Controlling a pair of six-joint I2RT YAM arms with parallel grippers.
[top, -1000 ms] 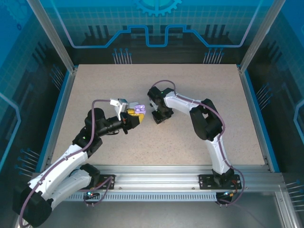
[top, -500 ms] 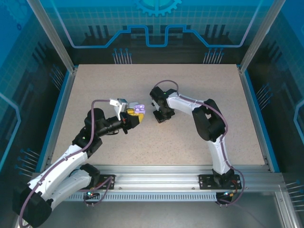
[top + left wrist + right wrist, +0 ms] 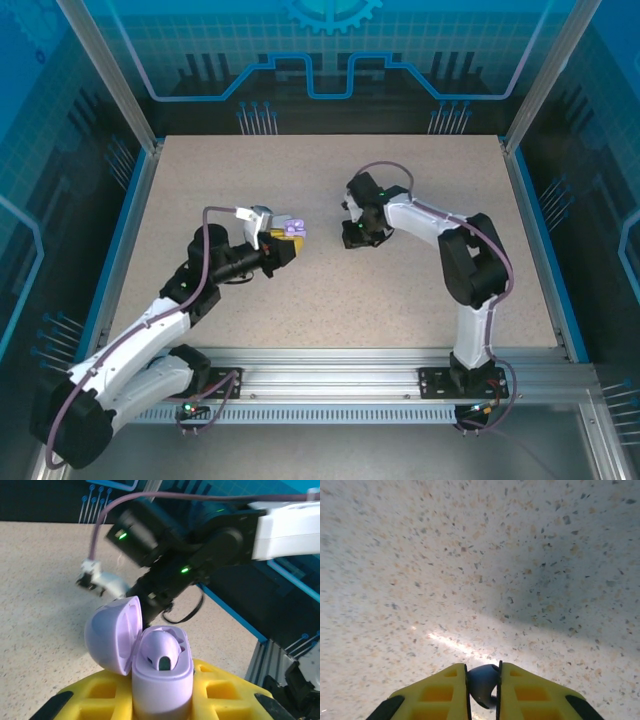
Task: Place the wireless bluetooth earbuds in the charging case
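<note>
My left gripper (image 3: 283,243) is shut on the lavender charging case (image 3: 162,680), held upright between its yellow fingers (image 3: 100,692). The case's lid (image 3: 111,640) hangs open to the left. One pale-lavender earbud (image 3: 160,650) sits in the left well of the case. The case (image 3: 292,230) shows left of the table's middle. My right gripper (image 3: 352,238) hovers to the right of the case and apart from it. It is shut on a second small rounded earbud (image 3: 482,682), which looks dark bluish in shadow between its fingers (image 3: 440,692).
Speckled beige table (image 3: 470,555) lies close under the right gripper. The right arm (image 3: 200,545) rises behind the case in the left wrist view. A blue rim (image 3: 530,230) and metal posts bound the table.
The right gripper has moved right and slightly back, away from the case, with the earbud still pinched. The left arm has shifted a little while holding the case.
</note>
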